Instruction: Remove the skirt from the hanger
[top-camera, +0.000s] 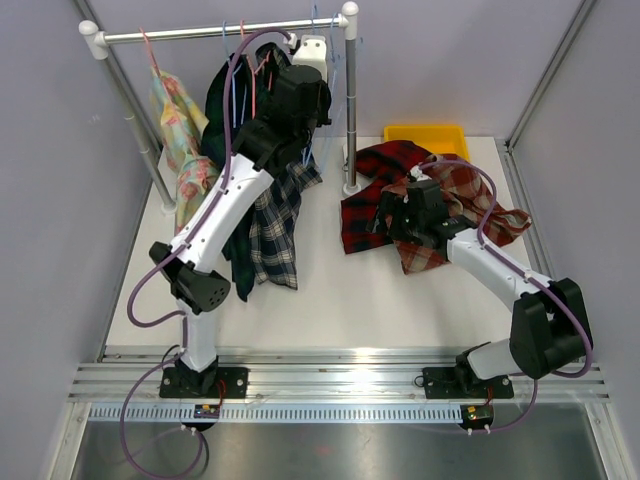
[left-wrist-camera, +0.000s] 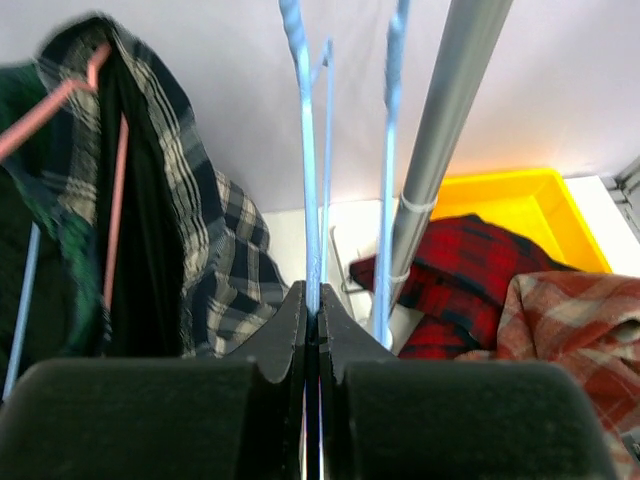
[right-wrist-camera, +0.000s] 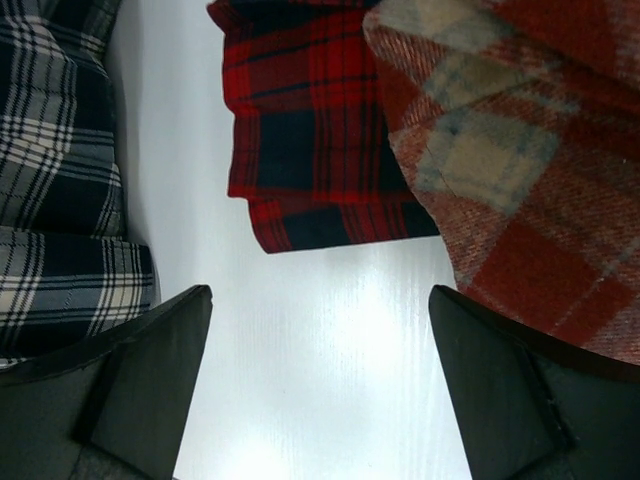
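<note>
Steadying the blue hanger (left-wrist-camera: 306, 170) under the rail (top-camera: 190, 31), the left end effector (left-wrist-camera: 312, 305) is clamped on its wire. The navy skirt (top-camera: 272, 235) droops below the rail. The right end effector (right-wrist-camera: 318, 300) gapes wide, empty, over the red plaid cloth.

My left hand (top-camera: 312, 48) is up at the rail (top-camera: 200, 33), with a blue hanger (top-camera: 333, 50) just beside it. My fingers there are closed. Below that hand hangs the dark plaid skirt (top-camera: 272, 225), draped alongside my forearm. My right hand (top-camera: 392, 218) points down over the red plaid cloth (top-camera: 365, 215) lying on the desk (top-camera: 330, 300). A yellow bin (top-camera: 427, 138) sits beyond it.
</note>
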